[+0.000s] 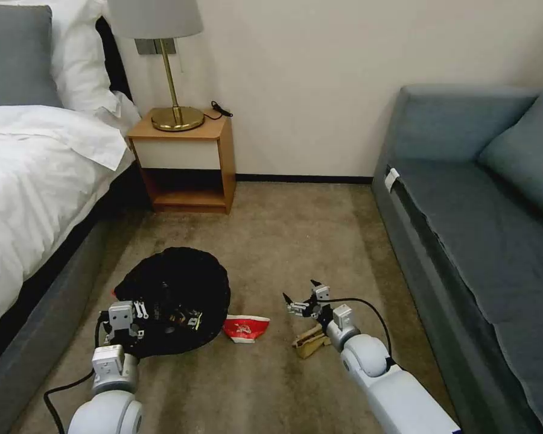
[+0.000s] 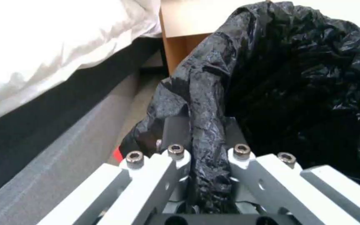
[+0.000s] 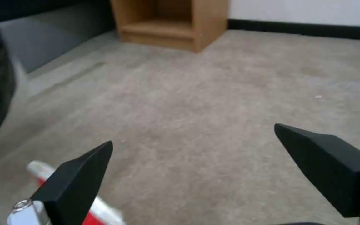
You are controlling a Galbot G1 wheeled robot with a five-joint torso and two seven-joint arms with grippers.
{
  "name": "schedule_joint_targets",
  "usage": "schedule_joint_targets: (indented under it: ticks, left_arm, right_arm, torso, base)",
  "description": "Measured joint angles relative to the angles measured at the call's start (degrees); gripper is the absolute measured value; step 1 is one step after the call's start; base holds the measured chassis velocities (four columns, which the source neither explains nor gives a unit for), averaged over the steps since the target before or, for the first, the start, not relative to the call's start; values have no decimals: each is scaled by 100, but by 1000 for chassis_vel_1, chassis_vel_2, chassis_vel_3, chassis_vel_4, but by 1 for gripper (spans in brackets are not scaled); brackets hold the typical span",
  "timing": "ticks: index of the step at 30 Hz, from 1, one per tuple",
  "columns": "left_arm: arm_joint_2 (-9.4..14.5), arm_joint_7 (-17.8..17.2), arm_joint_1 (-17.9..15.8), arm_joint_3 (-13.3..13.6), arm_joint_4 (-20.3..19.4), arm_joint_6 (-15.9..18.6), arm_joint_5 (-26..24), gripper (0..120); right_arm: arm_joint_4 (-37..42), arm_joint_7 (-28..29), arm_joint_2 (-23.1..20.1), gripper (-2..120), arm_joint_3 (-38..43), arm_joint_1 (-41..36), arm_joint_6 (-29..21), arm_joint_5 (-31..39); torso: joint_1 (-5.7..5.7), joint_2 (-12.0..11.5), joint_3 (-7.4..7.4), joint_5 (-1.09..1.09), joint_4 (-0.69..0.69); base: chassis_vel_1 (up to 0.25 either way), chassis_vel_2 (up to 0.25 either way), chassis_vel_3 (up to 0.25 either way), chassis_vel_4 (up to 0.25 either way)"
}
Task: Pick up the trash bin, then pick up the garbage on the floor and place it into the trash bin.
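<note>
The trash bin (image 1: 175, 289), lined with a crinkly black bag, is at lower left in the head view beside the bed. My left gripper (image 1: 140, 310) is shut on its near rim; the left wrist view shows the black bag (image 2: 205, 131) pinched between the fingers. Some small litter lies inside the bin (image 1: 184, 316). A crushed red-and-white paper container (image 1: 245, 328) lies on the carpet just right of the bin, also at the edge of the right wrist view (image 3: 101, 209). Crumpled tan paper (image 1: 308, 343) lies under my right arm. My right gripper (image 1: 300, 290) hovers open above the carpet, empty.
A bed with white sheets (image 1: 36, 175) and grey base runs along the left. A wooden nightstand (image 1: 187, 157) with a brass lamp (image 1: 175, 114) stands at the back wall. A grey sofa (image 1: 482, 241) fills the right side. Open carpet (image 1: 295, 241) lies between.
</note>
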Motion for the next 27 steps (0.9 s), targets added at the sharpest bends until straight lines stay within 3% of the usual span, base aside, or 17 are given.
schedule_joint_targets:
  ticks: [10, 18, 27]
  left_arm:
    - [62, -64, -154, -78, 66, 67, -39, 4]
    - [52, -287, -354, 11, -50, 375, -196, 4]
    - [-10, -390, -523, 15, 120, 466, -268, 4]
  right_arm:
    - [-394, -516, -5, 100, -719, 497, -289, -24]
    - [-1047, -696, 1, 100, -1699, 1226, -270, 36]
    - [-1847, -1248, 357, 100, -2546, 1863, -120, 170]
  torso:
    - [0, 0, 0, 0, 0]
    - [0, 0, 0, 0, 0]
    - [0, 0, 0, 0, 1]
  base:
    - [0, 0, 0, 0]
    - [0, 0, 0, 0]
    - [0, 0, 0, 0]
